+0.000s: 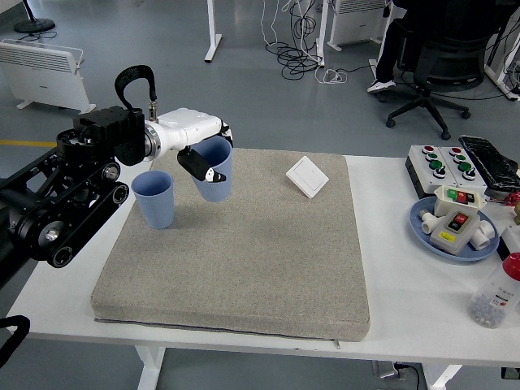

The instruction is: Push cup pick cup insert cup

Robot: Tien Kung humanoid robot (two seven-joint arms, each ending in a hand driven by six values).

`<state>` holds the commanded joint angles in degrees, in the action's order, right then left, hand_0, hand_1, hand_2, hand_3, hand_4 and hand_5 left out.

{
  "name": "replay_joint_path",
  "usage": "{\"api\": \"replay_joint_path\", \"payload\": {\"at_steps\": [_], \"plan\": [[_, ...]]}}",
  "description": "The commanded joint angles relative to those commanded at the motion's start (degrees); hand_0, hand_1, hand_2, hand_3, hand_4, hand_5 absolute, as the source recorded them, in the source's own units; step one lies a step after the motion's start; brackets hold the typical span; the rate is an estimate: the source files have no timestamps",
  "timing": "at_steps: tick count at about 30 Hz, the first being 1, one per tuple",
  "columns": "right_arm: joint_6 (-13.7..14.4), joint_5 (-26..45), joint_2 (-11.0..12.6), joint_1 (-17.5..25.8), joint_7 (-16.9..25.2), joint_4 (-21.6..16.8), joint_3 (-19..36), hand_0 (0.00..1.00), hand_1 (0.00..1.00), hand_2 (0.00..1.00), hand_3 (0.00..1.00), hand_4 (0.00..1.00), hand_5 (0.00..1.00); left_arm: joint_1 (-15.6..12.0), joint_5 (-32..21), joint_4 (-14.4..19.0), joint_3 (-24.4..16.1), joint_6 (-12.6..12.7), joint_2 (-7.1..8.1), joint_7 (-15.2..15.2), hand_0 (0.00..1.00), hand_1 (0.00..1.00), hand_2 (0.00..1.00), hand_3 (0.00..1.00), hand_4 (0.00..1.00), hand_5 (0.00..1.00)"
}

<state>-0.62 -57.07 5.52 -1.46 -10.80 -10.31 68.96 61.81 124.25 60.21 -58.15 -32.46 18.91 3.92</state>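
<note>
My left hand is shut on a light blue cup and holds it in the air, tilted, above the back left of the grey mat. A second blue cup stands upright on the mat just left of and below the held one. The two cups are apart. My black left arm comes in from the left edge. The right arm does not show.
A white switch plate lies at the mat's back. At the right stand a button box, a blue plate with switch parts and a clear bottle. A seated person and office chair are beyond the table's far right.
</note>
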Motion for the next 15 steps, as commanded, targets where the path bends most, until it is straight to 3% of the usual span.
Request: {"api": "replay_joint_path", "payload": {"at_steps": [6,15], "plan": [[0.0,-0.1,0.2,0.3,-0.1,0.0,-0.1,0.694,0.596,0.614,0.547,0.106,0.455,2.3,1.9,-5.3,-1.7,-0.4,1.49,0.0,0.409,0.557,0.717,0.552,0.664,0.042],[0.1,-0.2,0.1,0.6,-0.1,0.0,-0.1,0.694,0.596,0.613,0.546,0.106,0.455,2.8,3.7,-10.1,-1.5,0.0,1.13,-0.6,0.428,0.563,0.711,0.554,0.633,0.002]]}}
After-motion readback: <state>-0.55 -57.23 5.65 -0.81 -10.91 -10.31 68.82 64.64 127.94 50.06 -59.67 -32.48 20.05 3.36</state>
